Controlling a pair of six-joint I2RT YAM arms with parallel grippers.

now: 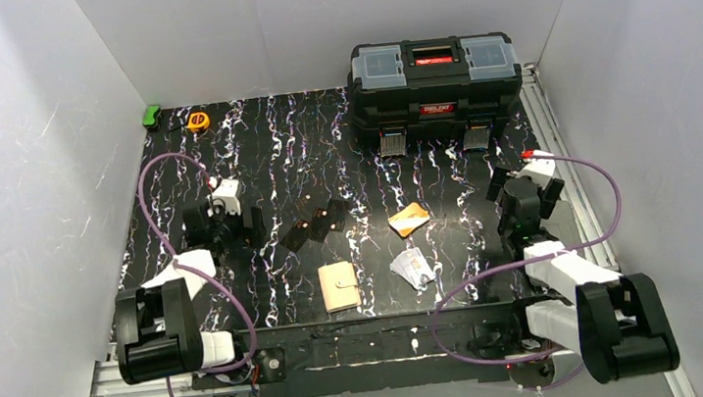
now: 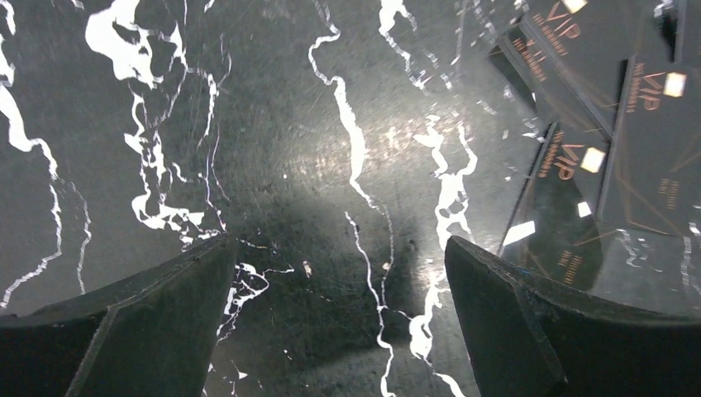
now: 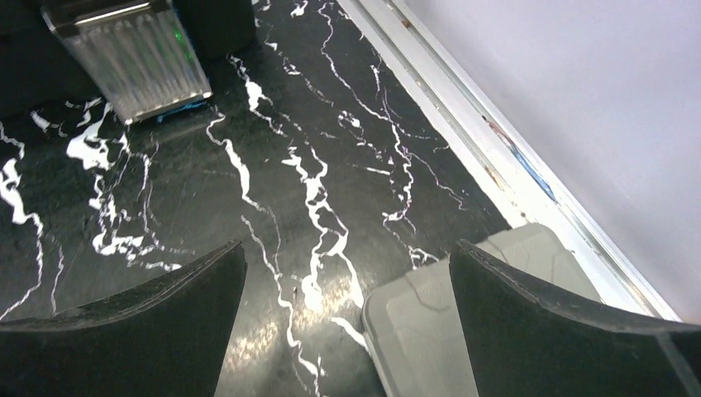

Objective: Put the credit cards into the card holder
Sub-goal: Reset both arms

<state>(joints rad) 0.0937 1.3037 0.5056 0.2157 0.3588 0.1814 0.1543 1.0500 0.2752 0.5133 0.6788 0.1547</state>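
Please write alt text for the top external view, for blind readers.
A closed cream card holder lies on a black table, an orange card and pale cards to its right. Open left gripper and right gripper flank them.

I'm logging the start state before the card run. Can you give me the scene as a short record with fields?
card holder: looks closed, flat, near edge, centre
orange card: loose, beyond holder, to its right
pale cards: loose, right of holder
black cards: loose, beyond holder, left
toolbox: far right, shut
left arm: jaws open, empty
right arm: jaws open, empty
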